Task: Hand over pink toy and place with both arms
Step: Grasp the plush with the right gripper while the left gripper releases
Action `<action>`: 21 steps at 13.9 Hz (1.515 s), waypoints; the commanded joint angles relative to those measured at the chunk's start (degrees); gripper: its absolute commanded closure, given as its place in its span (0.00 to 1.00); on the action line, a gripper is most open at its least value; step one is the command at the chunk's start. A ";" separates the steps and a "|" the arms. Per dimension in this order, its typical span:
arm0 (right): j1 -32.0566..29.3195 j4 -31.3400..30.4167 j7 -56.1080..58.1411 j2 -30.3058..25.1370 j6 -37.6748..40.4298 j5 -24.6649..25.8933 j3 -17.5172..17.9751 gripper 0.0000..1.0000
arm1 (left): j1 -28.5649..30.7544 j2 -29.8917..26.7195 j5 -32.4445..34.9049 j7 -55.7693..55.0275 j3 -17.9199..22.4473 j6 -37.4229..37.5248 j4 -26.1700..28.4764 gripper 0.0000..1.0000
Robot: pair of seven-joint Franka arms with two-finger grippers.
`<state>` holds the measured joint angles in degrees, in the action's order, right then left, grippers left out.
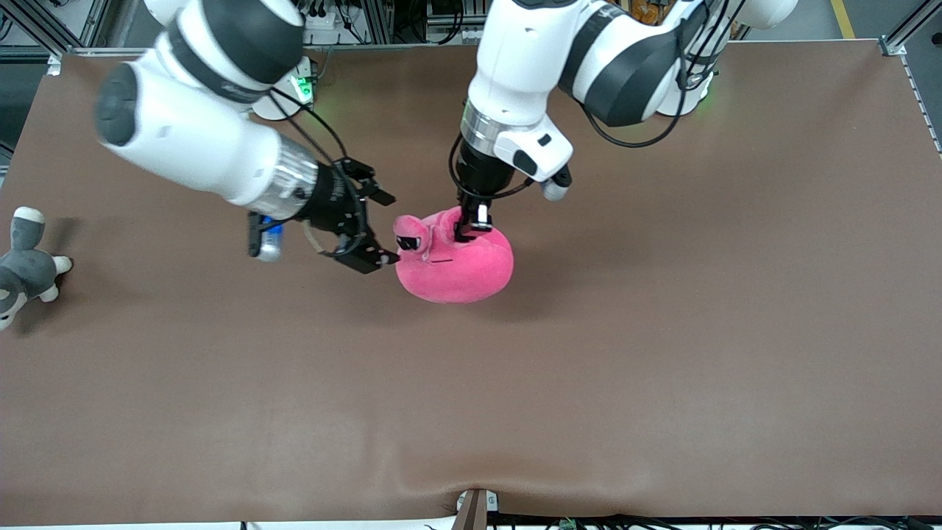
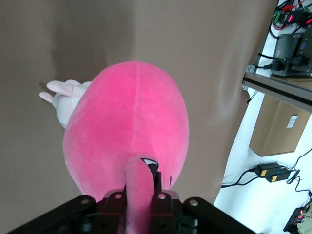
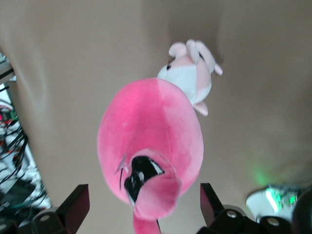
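The pink toy (image 1: 456,269) hangs over the middle of the table, held up by a flap on its top. My left gripper (image 1: 471,224) comes down from above and is shut on that flap; the left wrist view shows the flap pinched between the fingers (image 2: 157,184), with the round pink body (image 2: 129,126) below. My right gripper (image 1: 379,228) is open beside the toy, toward the right arm's end of the table. In the right wrist view its fingers (image 3: 74,204) stand wide on either side of the toy's snout and black eyes (image 3: 146,180), not touching it.
A small pale pink-and-white puppy plush (image 3: 192,73) lies on the table under the pink toy; it also shows in the left wrist view (image 2: 63,97) and is hidden in the front view. A grey-and-white plush animal (image 1: 22,269) lies at the table edge at the right arm's end.
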<state>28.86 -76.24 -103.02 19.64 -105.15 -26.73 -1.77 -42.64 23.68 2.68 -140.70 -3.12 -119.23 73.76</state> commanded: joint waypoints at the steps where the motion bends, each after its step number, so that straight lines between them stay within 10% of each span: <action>1: 2.77 0.48 -1.30 0.22 1.08 6.05 -0.69 0.25 | -1.74 0.76 1.98 -1.86 0.93 -0.47 -1.86 1.00; 2: 2.78 0.57 -1.65 0.31 1.00 7.03 -0.61 0.63 | -1.75 0.76 1.98 -1.86 0.93 -0.48 -1.86 1.00; 4: 2.17 0.83 -1.83 0.22 1.00 6.69 -0.69 1.00 | -1.75 0.76 2.07 -1.86 0.93 -0.48 -1.86 1.00; 14: -0.45 1.09 -1.31 -0.39 5.28 6.69 -0.87 1.00 | -1.48 0.76 2.42 -1.42 0.93 -0.48 -1.60 1.00; 15: -2.21 1.27 -0.78 -0.74 7.74 6.60 -0.87 1.00 | -1.31 0.67 2.42 -0.98 0.93 -0.48 -1.51 0.80; 16: -4.23 1.44 -0.78 -0.83 9.42 6.34 -0.87 1.00 | -1.22 0.58 2.42 -0.37 0.93 -0.39 -1.51 0.30; 17: -6.16 1.53 -0.69 -1.01 10.74 6.16 -0.61 1.00 | -1.13 0.58 2.68 0.16 0.93 -0.39 -1.51 0.00; 21: -9.43 1.53 -0.78 -2.76 11.54 5.98 -0.78 1.00 | -0.78 0.40 4.26 0.51 0.84 -0.30 -1.51 0.00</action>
<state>20.48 -74.52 -103.37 18.62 -94.34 -20.92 -3.22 -43.47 23.96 5.65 -140.71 -2.56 -120.20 73.48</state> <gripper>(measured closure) 0.885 0.441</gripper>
